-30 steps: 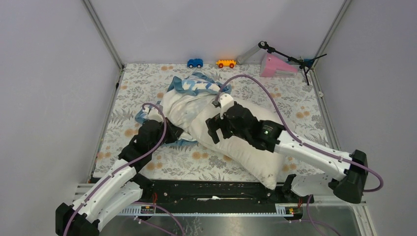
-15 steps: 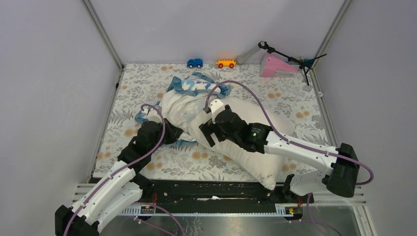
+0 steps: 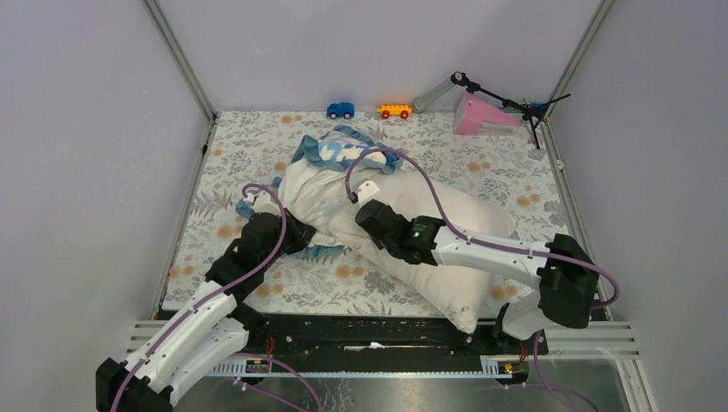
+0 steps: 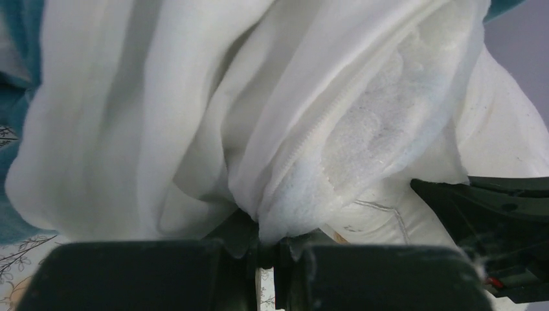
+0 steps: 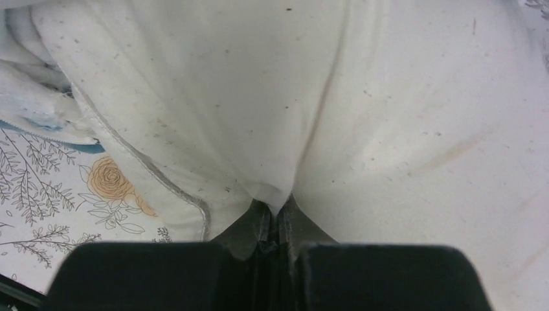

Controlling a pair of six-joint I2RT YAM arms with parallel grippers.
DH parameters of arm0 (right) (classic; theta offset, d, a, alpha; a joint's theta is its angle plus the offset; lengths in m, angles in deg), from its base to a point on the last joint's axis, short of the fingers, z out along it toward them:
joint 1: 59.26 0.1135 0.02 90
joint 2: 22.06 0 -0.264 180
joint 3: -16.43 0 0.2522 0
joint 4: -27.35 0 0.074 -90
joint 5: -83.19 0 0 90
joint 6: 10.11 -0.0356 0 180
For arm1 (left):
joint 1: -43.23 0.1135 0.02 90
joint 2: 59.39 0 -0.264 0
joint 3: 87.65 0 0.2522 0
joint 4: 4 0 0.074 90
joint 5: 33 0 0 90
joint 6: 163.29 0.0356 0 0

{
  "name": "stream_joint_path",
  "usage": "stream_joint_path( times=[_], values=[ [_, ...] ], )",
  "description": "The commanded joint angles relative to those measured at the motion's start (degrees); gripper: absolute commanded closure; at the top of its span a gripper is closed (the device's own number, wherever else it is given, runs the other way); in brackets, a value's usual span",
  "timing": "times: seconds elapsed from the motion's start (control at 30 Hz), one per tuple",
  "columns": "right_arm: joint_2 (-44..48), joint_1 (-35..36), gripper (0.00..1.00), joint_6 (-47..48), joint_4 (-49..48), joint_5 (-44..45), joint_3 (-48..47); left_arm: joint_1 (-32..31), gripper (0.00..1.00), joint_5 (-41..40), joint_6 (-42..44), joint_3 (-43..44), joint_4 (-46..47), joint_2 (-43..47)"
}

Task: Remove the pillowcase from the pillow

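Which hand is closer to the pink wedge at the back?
Right. The right hand grips the pillow mid-table, left of the pink wedge; the left hand is farther left.

Left arm (image 3: 206, 300) angled forward from its base at the near left, its end effector (image 4: 267, 241) clamped on a white fold of the pillowcase (image 4: 116, 110), right arm (image 3: 489, 251) stretched low toward the left, elbow bent, its end effector (image 5: 278, 217) pinching the pillow (image 5: 401, 97)

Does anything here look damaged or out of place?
No. In the left wrist view, the pillowcase's own fluffy white side shows beside a seam, just above the left gripper.
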State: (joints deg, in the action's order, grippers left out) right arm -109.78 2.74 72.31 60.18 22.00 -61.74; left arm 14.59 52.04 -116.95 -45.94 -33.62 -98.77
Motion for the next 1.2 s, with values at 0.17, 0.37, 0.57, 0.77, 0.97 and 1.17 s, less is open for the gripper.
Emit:
stream_joint_path(
  times=[0.17,0.37,0.57,0.77,0.97,1.17],
  values=[
    [18.53,-15.92,1.0,-8.38,0.73,2.96,12.64,0.52,1.0,-19.1,-5.76,1.68,-3.43,2.74],
    [34.74,-24.83,1.0,-11.47,-4.23,5.73,20.74,0.52,1.0,-24.45,-9.1,3.03,-8.38,0.39],
    [40.27,-24.89,1.0,-13.6,-4.7,11.43,22.15,0.52,1.0,-28.73,-12.64,3.79,-12.37,-0.63],
    [47.15,-24.91,1.0,-15.03,-5.28,17.21,23.15,0.52,1.0,-38.0,-20.68,5.02,-21.7,0.77],
    [52.67,-24.95,1.0,-15.43,-8.0,16.69,25.39,0.52,1.0,-40.76,-23.99,4.17,-24.03,4.48],
    [52.39,-24.91,1.0,-14.45,-10.15,7.9,25.79,0.52,1.0,-29.04,-10.17,4.78,-13.68,4.65]
  ],
)
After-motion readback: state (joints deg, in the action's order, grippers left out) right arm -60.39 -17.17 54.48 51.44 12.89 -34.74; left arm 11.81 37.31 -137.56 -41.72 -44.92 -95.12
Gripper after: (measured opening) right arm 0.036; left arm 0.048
